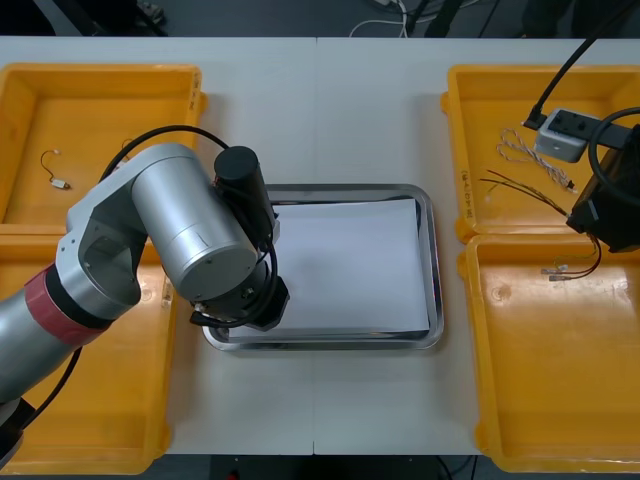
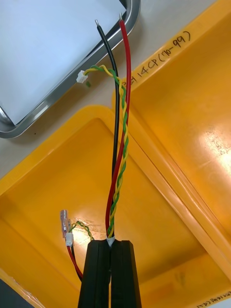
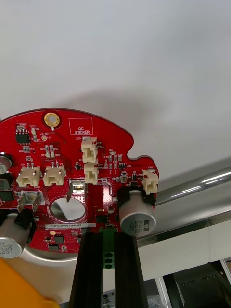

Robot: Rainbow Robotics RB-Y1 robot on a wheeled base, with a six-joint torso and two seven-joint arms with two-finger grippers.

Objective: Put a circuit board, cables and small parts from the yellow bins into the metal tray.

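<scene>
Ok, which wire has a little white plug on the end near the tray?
The twisted yellow-and-green cable in the right tool; the black wire and red wire end in bare tips there.

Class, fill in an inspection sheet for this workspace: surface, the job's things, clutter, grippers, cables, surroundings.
Surface: light table, with yellow bins at both sides and a metal tray, white inside, between them.
Job's things: red circuit board, held over the tray's white inside.
Clutter: nothing seen.
Grippers: left gripper at the tray's near left corner, shut on the board's edge; right gripper over the right bins, shut on a cable bundle.
Cables: the bundle is red, black and twisted yellow-green; a twisted cable lies in the far right bin; a short cable lies in the far left bin.
Surroundings: dark floor beyond the far edge.
</scene>
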